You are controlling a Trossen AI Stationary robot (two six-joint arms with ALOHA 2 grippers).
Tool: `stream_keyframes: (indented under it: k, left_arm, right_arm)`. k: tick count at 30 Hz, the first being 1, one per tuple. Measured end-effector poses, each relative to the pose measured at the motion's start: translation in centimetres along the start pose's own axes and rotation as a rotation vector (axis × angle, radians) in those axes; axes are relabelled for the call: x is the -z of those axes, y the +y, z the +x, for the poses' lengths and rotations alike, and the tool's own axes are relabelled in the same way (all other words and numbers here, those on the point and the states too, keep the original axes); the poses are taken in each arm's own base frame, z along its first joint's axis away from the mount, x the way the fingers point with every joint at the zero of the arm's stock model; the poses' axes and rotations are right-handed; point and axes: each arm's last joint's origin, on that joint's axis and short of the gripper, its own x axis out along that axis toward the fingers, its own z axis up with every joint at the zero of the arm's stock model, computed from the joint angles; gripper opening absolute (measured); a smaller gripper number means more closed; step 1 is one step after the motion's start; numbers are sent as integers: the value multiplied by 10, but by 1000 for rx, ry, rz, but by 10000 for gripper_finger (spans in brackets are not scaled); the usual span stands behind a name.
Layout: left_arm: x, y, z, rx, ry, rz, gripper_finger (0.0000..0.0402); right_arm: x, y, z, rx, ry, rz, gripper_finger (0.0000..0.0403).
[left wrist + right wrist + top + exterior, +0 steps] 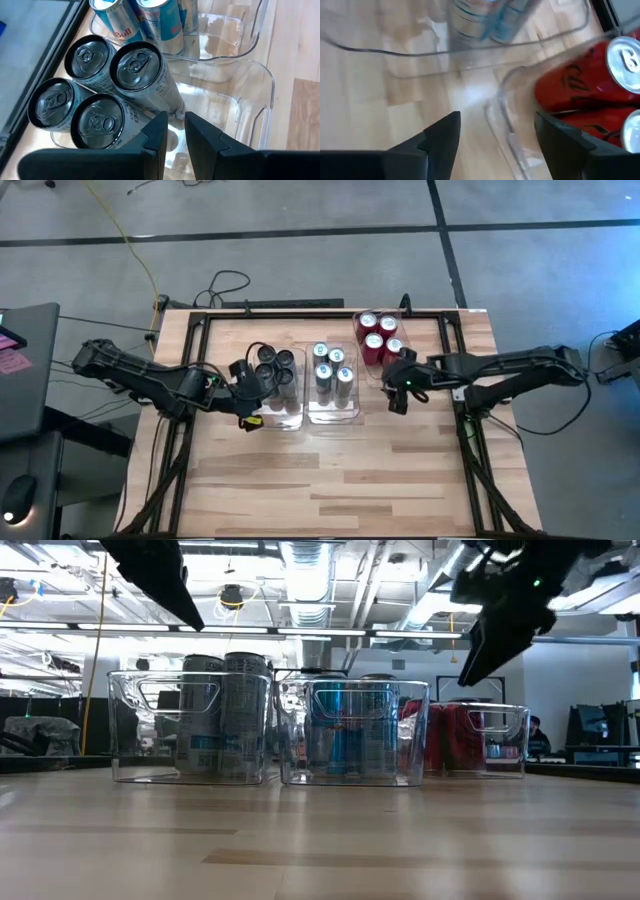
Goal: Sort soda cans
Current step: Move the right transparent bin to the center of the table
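Note:
Three clear bins stand side by side at mid-table. The dark grey cans (272, 364) (95, 95) stand upright in the left bin's far half. The silver-blue cans (330, 370) (145, 20) stand in the middle bin's far half, and the red cans (378, 336) (590, 85) stand in the right bin. My left gripper (258, 392) (176, 132) hovers shut above the left bin's empty near half, holding nothing. My right gripper (394, 388) (497, 135) is open and raised (478, 665) over the near end of the red cans' bin, clear of it.
A black frame rail (300, 315) runs along the table's far edge and down both sides. The near half of the wooden table (330, 480) is bare board. The bins' thin rims (505, 95) stand just below my right fingers. A person sits far behind the table (535, 735).

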Motion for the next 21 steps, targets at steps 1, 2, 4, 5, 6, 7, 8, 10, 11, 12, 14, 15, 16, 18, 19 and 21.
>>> stream_keyframes:
  k: [1, 2, 4, 5, 6, 7, 8, 10, 11, 12, 14, 15, 16, 18, 19, 21]
  left_arm:
    - [0, 0, 0, 0, 0, 13, 62]
    - [0, 0, 0, -1, 1, 24, 62]
    - [2, 0, 2, -3, 5, 37, 62]
    - [5, 0, 4, -8, 15, 47, 62]
    - [7, 0, 6, -12, 23, 52, 62]
    - [9, 0, 7, -16, 30, 54, 62]
    - [11, 0, 9, -19, 37, 53, 62]
    - [14, 1, 12, -27, 49, 49, 62]
    - [16, 0, 13, -29, 54, 49, 62]
    - [18, 0, 14, -31, 59, 47, 62]
    - [21, 0, 16, -34, 69, 44, 62]
    - [22, 0, 17, -36, 72, 42, 62]
    - [24, 0, 18, -38, 77, 41, 62]
    - [26, 0, 20, -41, 85, 33, 62]
    - [27, 0, 20, -42, 88, 29, 62]
    - [28, 0, 21, -44, 93, 27, 62]
  right_arm:
    - [0, -2, 3, 8, 13, 1, 273]
    - [0, -4, 7, 17, 27, 0, 275]
    - [0, -8, 13, 33, 52, 10, 276]
    - [0, -11, 16, 36, 63, 15, 275]
    - [0, -13, 18, 35, 75, 20, 274]
    - [0, -15, 20, 33, 83, 25, 272]
    - [1, -16, 23, 35, 93, 32, 269]
    - [1, -18, 26, 25, 112, 33, 259]
    - [2, -19, 28, 24, 121, 32, 252]
    - [2, -20, 30, 24, 127, 34, 241]
    - [2, -20, 33, 25, 142, 34, 214]
    - [2, -19, 35, 25, 150, 32, 198]
    - [3, -19, 37, 24, 158, 30, 180]
    - [3, -18, 40, 17, 173, 29, 138]
    - [3, -17, 42, 12, 180, 29, 116]
    - [3, -16, 43, -4, 187, 25, 73]
